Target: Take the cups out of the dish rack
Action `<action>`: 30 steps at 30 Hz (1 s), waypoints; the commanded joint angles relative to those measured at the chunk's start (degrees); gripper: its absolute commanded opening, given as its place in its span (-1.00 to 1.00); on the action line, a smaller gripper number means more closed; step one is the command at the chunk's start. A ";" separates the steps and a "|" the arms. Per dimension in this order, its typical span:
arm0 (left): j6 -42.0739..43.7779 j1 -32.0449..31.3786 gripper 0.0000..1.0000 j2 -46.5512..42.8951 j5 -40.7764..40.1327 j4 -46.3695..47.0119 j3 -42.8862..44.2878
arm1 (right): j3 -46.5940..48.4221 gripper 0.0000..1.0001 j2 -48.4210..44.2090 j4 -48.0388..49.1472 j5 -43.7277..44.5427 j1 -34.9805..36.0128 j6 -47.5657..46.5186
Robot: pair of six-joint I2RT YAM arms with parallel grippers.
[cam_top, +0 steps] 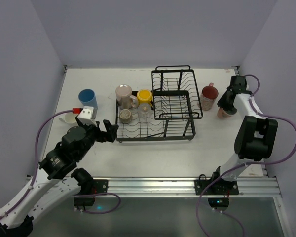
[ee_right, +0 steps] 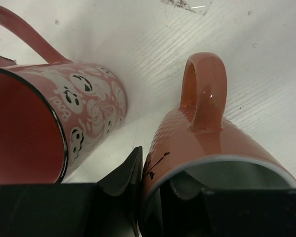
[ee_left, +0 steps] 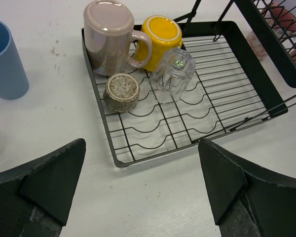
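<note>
Right hand [ee_right: 155, 185] grasping the rim of a glossy, dimpled orange mug [ee_right: 212, 143], beside a ghost-patterned pink mug [ee_right: 89, 108]. Left hand [ee_left: 140, 180] released, near the black wire rack [ee_left: 255, 66].

The dish rack [ee_left: 251, 64] is black, the tumbler [ee_left: 5, 59] blue; the orange mug [ee_right: 207, 138] shines glossy, and white ghosts pattern the pink mug [ee_right: 89, 108].

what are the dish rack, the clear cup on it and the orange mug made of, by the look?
dish rack: likely metal wire with a black coating, going by the thin rigid rods and smooth dark sheen.
clear cup: glass or clear plastic; see-through with ribbed sides, cannot tell which.
orange mug: likely glazed ceramic; glossy highlights on the handle, dimpled wall.
</note>
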 commanded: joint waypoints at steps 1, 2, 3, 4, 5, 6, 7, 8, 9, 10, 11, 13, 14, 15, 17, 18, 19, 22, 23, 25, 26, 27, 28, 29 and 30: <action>0.77 0.10 1.00 0.95 -1.53 -0.14 -0.30 | 2.72 -1.00 -0.10 0.78 1.26 -0.31 0.10; 0.68 0.19 1.00 1.04 -1.62 -0.23 -0.30 | 2.28 -1.00 0.26 0.78 2.05 -0.31 -0.08; 0.68 0.19 1.00 1.04 -1.71 -0.23 -0.30 | 2.19 -1.00 0.70 0.70 2.49 -0.40 -0.25; 0.51 0.19 1.00 1.13 -1.71 -0.23 -0.30 | 2.01 -1.00 1.48 0.70 2.93 -0.31 -0.43; 0.59 0.10 1.00 1.21 -1.71 -0.23 -0.30 | 2.10 -1.00 1.75 0.70 3.20 -0.31 -0.43; 0.59 0.10 1.00 1.30 -1.71 -0.23 -0.21 | 2.27 -1.00 2.10 0.52 3.20 -0.40 -0.61; 0.59 0.19 1.00 1.74 -1.80 -0.23 -0.21 | 2.54 -0.96 2.37 -0.18 3.20 -0.31 -0.61; 0.59 0.19 1.00 2.00 -1.80 -0.32 -0.12 | 2.71 -0.88 2.72 -0.27 3.37 -0.31 -0.61; 0.51 0.19 1.00 2.35 -1.80 -0.32 -0.04 | 2.89 -0.59 2.72 -0.27 3.38 -0.40 -0.61; 0.33 0.19 1.00 3.31 -1.63 -0.50 0.14 | 2.98 -0.46 2.72 -0.18 3.38 -0.31 -0.96; 0.16 0.10 1.00 3.85 -1.45 -0.58 0.32 | 3.15 -0.36 2.55 -0.36 3.29 -0.40 -1.13; -0.37 0.19 1.00 5.51 -0.58 -0.50 0.67 | 3.16 -0.18 2.11 -0.45 3.38 -0.40 -1.66; -0.55 0.19 1.00 5.96 -0.22 -0.58 0.93 | 2.89 -0.15 1.50 -0.36 3.55 -0.40 -1.75; -0.72 0.19 1.00 6.48 -0.04 -0.50 1.11 | 2.80 -0.13 1.06 -0.36 3.81 -0.40 -1.75; -1.34 0.10 1.00 7.54 0.48 -0.32 1.63 | 2.28 -0.09 -0.35 -0.36 3.90 -0.31 -1.66; -1.51 0.19 1.00 7.89 0.57 -0.15 1.90 | 2.02 -0.07 -2.36 -0.36 3.82 -0.40 -1.23; -2.04 0.10 1.00 8.68 1.01 0.20 2.33 | 1.75 0.03 -3.68 -0.45 3.73 -0.40 -0.96; -3.36 0.10 1.00 10.88 2.06 1.69 3.12 | -0.27 0.33 -10.88 1.04 1.89 -0.40 0.36; -3.71 0.10 1.00 11.67 2.41 1.79 3.48 | -2.10 0.56 -13.08 1.74 -0.47 -0.40 0.71; -4.68 0.02 1.00 13.68 3.20 2.83 4.44 | -4.30 0.74 -19.65 3.77 -2.77 -0.40 1.85; -4.77 0.10 0.97 14.30 3.12 3.54 4.53 | -7.01 0.86 -21.95 4.47 -3.73 -0.31 2.46; -4.94 0.10 0.97 14.92 2.60 4.42 4.45 | -8.95 0.89 -24.50 7.09 -6.27 -0.31 3.69; -5.21 0.10 0.97 16.58 0.59 5.73 4.10 | -10.89 0.91 -30.01 8.76 -7.94 -0.31 4.48; -5.21 0.10 0.98 17.81 -0.47 6.44 4.01 | -15.26 0.93 -33.19 10.52 -9.44 -0.22 5.19; -5.38 0.10 0.98 19.04 -1.35 7.06 4.01 | -17.65 0.93 -36.53 14.45 -12.07 0.13 6.59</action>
